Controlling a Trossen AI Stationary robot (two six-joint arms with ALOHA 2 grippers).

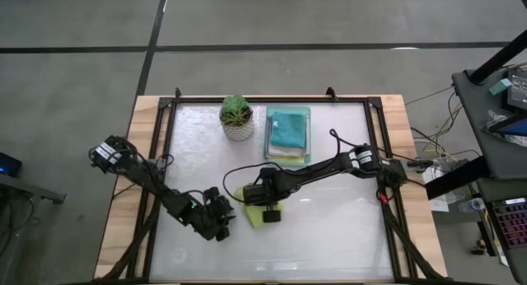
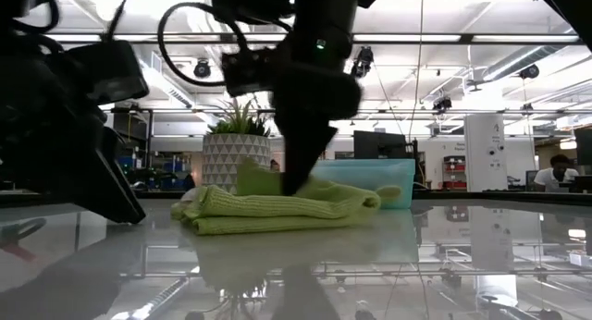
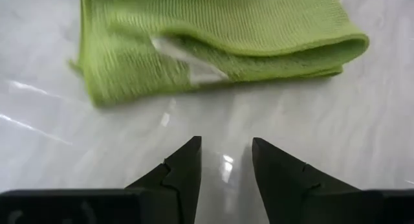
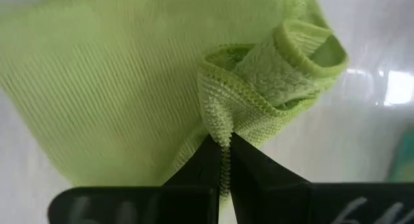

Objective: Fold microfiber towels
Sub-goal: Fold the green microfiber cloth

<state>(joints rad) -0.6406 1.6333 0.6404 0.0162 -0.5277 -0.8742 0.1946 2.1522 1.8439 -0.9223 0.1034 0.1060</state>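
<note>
Lime green towel [image 1: 262, 211] sits folded over on the near-middle of the white table [image 1: 329, 227], and that is where we find all the action. From the low view we see it [image 2: 277, 209] lying in a soft, doubled heap, one long rounded fold running along its near side.

Nearest to us, we have the left gripper [image 1: 221, 221] low over the table just beside the towel's left edge. In its own wrist view, the fingers [image 3: 184, 169] stand apart with bare table showing between them, and they hold nothing; the towel [image 3: 213, 43] lies a little ahead of the tips, not touching them.

Moving in, we see the right gripper [image 1: 268, 204] reaching across from the right side and coming down onto the towel. Its wrist view gives us the clearest look: the two fingers [image 4: 210, 162] are pinched together on a stitched edge of the lime green cloth [image 4: 116, 88], and a corner of it bunches and curls up into a loop just past the tips.

Farther back, we spot the mint-green tray [image 1: 305, 112] near the table's far edge, with a teal towel [image 1: 288, 128] on top of a stack and paler cloth edges peeking out beneath it; we cannot tell those colours surely. Just left of the tray stands the potted plant [image 1: 237, 119] in its white patterned pot.
</note>
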